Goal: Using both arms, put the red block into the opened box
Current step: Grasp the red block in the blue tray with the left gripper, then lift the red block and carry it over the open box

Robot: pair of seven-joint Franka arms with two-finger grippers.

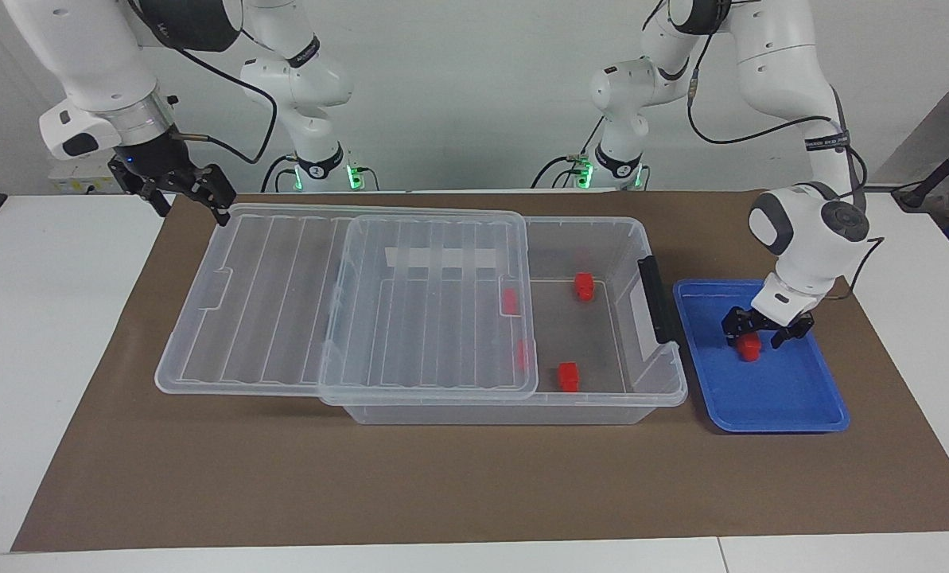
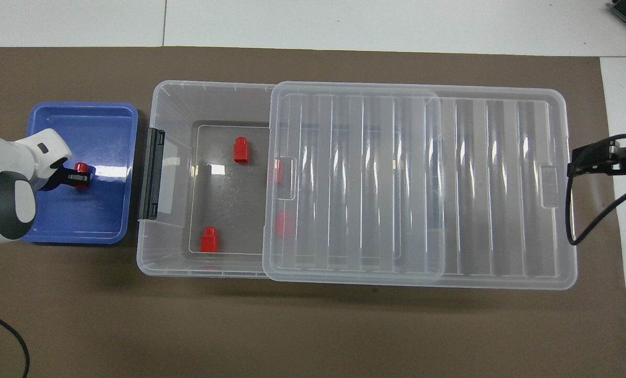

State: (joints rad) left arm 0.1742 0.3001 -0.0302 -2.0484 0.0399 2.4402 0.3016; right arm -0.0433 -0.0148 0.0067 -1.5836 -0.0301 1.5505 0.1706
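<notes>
Four red blocks [image 1: 584, 286] in box [image 1: 665, 382] (one [image 1: 750, 348] in blue tray [image 1: 792, 406]).

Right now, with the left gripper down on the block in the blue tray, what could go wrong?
1. The left gripper is closing on the red block near its top, so it might slip on lifting.
2. The lid covers most of the box; only the end beside the blue tray is open, so a late release could land on the lid.
3. The right gripper sits open high up, just past the lid's far end; if it came down, a bump could shift the lid.
</notes>
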